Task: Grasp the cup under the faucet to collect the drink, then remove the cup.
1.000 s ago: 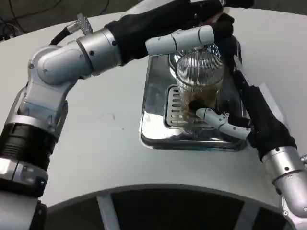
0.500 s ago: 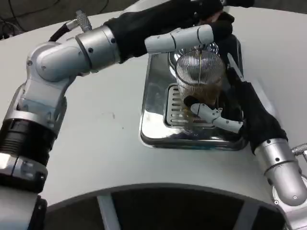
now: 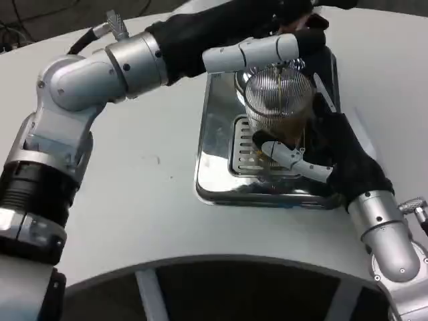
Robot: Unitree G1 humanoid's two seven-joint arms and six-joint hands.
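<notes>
White tabletop (image 3: 154,200) fills most of the head view, its curved near edge dropping off into darkness at the bottom, and dark floor with cables is seen beyond its far edge at the upper left. A shiny metal drip tray (image 3: 217,160) is set on the table, and everything else is placed relative to it. A slotted grille (image 3: 244,150) is seen in the tray's middle. The cup (image 3: 277,107), a ribbed clear glass, is stood upright on the grille, with a brown drink gathered in its lower part. A thin stream or spout line is seen entering the cup's mouth from above; the faucet itself is hidden by the hand over it.

The left hand (image 3: 267,40) is reached in from the tray's far left side, over the tray's far end and just above the cup's rim. One white finger (image 3: 251,53) is laid out straight across that end. Whether anything is pressed or held by this hand cannot be told, since its black palm covers what lies beneath.

The right hand (image 3: 328,157) is brought in from the tray's near right corner and is wrapped about the cup's lower half: a white finger (image 3: 291,157) is curled across the cup's front, and the black palm is set against its right side.
</notes>
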